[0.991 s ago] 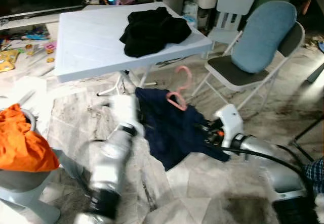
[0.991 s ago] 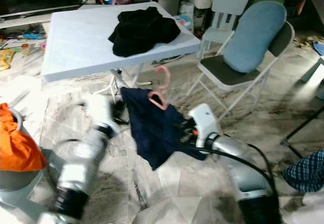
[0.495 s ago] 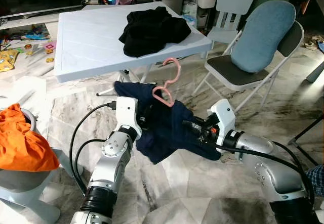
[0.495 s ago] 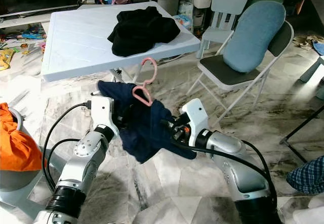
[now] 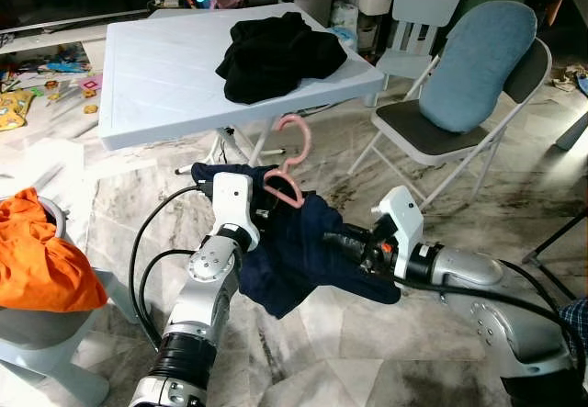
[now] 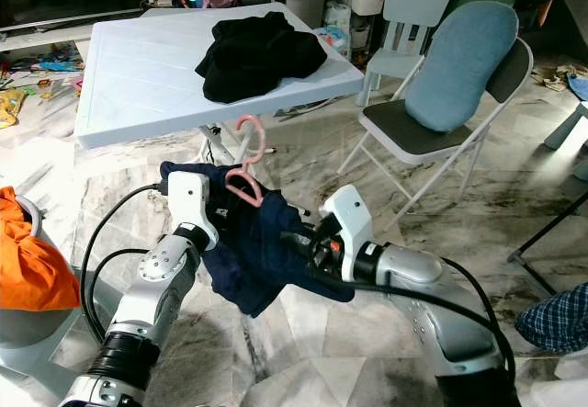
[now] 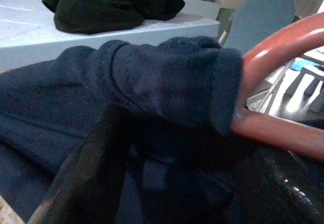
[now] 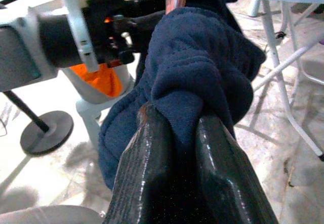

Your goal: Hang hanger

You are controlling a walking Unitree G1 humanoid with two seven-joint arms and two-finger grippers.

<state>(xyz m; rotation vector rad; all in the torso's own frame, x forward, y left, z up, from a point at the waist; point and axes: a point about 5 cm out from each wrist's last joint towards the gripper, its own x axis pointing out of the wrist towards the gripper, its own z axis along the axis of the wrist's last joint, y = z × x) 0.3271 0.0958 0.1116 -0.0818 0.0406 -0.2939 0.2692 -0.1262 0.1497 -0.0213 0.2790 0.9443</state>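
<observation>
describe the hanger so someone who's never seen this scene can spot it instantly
Start at the white folding table with the black clothes heap. Just in front of its near edge, the left gripper and right gripper hold up a navy garment between them. The hanger is the thin pink hook curling up out of that garment, the sole pink thing there.

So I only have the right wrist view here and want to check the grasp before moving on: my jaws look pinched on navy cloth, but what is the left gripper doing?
Observer: The left gripper is at the garment's other end, its jaws in the navy garment beside the pink hanger.
Operator: Is the hanger inside the garment?
Observer: Its body is covered by cloth; the hook stands up above the garment, free of any rail.
Operator: What is around us?
Observer: A white table with a black garment stands ahead, and a folding chair to the right.
</observation>
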